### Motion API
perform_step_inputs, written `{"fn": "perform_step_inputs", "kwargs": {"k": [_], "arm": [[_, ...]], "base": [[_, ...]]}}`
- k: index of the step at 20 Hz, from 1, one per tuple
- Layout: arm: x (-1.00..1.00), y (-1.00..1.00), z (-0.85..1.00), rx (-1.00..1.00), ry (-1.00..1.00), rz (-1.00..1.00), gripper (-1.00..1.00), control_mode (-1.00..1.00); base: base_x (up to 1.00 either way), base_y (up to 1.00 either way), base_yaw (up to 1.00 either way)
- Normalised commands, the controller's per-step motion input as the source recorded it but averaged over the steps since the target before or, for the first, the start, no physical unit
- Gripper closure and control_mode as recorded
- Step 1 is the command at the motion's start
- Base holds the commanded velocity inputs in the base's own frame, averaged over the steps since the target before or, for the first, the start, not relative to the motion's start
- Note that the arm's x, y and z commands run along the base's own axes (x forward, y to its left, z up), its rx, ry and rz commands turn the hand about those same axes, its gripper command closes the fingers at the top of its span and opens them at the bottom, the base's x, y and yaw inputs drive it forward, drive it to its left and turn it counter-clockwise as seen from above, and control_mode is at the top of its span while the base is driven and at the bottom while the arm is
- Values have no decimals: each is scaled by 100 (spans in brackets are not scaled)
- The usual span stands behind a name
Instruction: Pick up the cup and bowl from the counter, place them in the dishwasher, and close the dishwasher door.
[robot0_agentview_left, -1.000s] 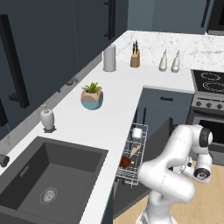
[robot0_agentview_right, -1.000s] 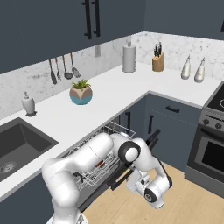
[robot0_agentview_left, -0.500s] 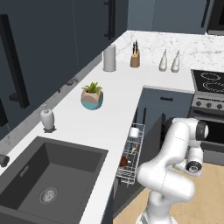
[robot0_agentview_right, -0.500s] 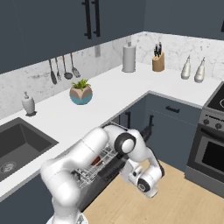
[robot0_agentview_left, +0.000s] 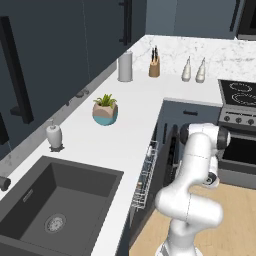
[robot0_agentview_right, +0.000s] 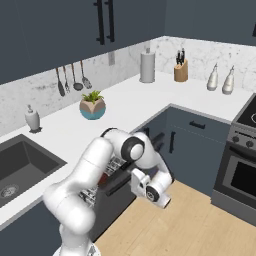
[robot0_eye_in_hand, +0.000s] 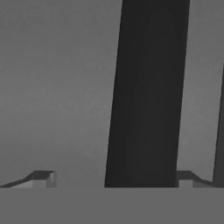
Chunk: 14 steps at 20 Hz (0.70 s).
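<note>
right base view, lower centre: the hand (robot0_agentview_right: 141, 181) presses the dishwasher door (robot0_agentview_right: 120, 192) to swing it up over the rack (robot0_agentview_left: 144, 176), fingers spread, gripping nothing.

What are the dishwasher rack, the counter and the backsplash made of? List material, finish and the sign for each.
Dishwasher rack: looks like white coated wire; thin open grid bars.
Counter: plain matte white, perhaps laminate or solid surface; no veining or gloss.
Backsplash: marble-look stone or tile; grey veining on white.
</note>
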Motion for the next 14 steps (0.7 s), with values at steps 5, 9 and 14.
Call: {"fn": "perform_step_inputs", "kwargs": {"k": [5,9,14], "arm": [[83,100,0,-15,0,0,-100,-100],[79,100,-7,-2,8,0,-100,-100],[66,86,-34,3,17,0,-100,-100]], "base": [[0,0,0],[0,0,0],[0,0,0]]}}
